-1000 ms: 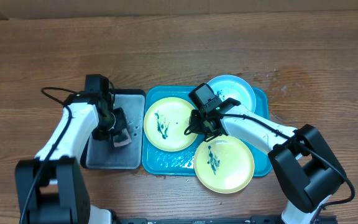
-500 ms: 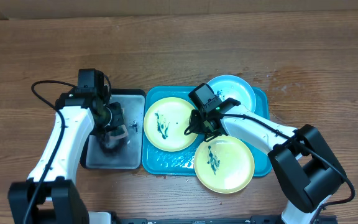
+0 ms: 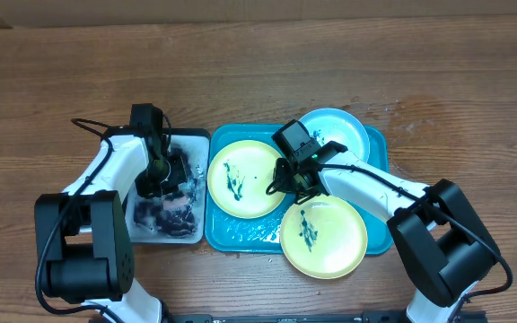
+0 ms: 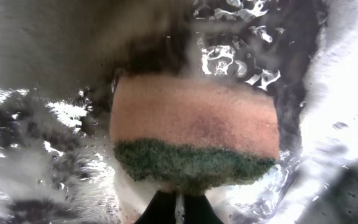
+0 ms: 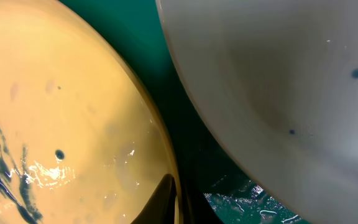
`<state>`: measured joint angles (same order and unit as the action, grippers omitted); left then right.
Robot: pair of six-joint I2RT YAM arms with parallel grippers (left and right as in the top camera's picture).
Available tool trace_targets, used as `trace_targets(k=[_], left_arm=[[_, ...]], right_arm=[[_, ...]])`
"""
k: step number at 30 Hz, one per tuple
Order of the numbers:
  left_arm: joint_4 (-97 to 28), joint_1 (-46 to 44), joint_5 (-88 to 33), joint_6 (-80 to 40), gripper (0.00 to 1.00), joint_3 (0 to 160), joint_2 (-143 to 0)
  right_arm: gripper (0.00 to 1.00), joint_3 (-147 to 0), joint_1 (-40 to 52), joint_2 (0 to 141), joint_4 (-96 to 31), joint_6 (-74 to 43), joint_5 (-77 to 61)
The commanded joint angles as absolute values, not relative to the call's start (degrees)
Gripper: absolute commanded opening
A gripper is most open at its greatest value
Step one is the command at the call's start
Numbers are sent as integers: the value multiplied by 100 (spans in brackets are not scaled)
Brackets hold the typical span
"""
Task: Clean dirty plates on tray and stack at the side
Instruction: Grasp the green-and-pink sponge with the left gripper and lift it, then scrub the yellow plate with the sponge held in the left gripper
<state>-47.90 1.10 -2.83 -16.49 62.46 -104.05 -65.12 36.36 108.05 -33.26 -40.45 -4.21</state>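
Observation:
Three plates lie on the turquoise tray (image 3: 240, 233): a yellow-green plate (image 3: 243, 179) with dark green smears at the left, a second smeared yellow-green plate (image 3: 323, 236) hanging over the front rim, and a light blue plate (image 3: 337, 133) at the back right. My right gripper (image 3: 284, 179) is shut on the right rim of the left plate (image 5: 61, 124), one finger inside it and one outside. The light blue plate (image 5: 278, 81) lies just beyond. My left gripper (image 4: 178, 213) is shut on an orange sponge (image 4: 194, 127) with a green scrub face, down in the wet grey tray.
The grey metal tray (image 3: 191, 136) with a black rim sits directly left of the turquoise tray and holds soapy water (image 4: 36, 112). Bare wooden table (image 3: 258, 63) stretches behind and to both sides of the trays.
My left arm has moved down inside the grey tray, lowering the sponge into the water, which now looks churned and glinting. The right arm and the plates have not moved.

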Motion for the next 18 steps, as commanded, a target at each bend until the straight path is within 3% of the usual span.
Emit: trace_targets(k=[1,11,18], left_arm=[[-4644,34,-252,-1612,4,6283,-10322],[-4976,-169,-460,-1691,4,6348,-8471],[-4825,-274,-1981,-1496,4,6348,-8136]], right_arm=[[6,-6438,3662,10744,-3304,-4012,-460],[6,-6438,3662,10744,-3310,-4014,-462],[5,-6438,3662,10744,-3319,-4012,-311]])
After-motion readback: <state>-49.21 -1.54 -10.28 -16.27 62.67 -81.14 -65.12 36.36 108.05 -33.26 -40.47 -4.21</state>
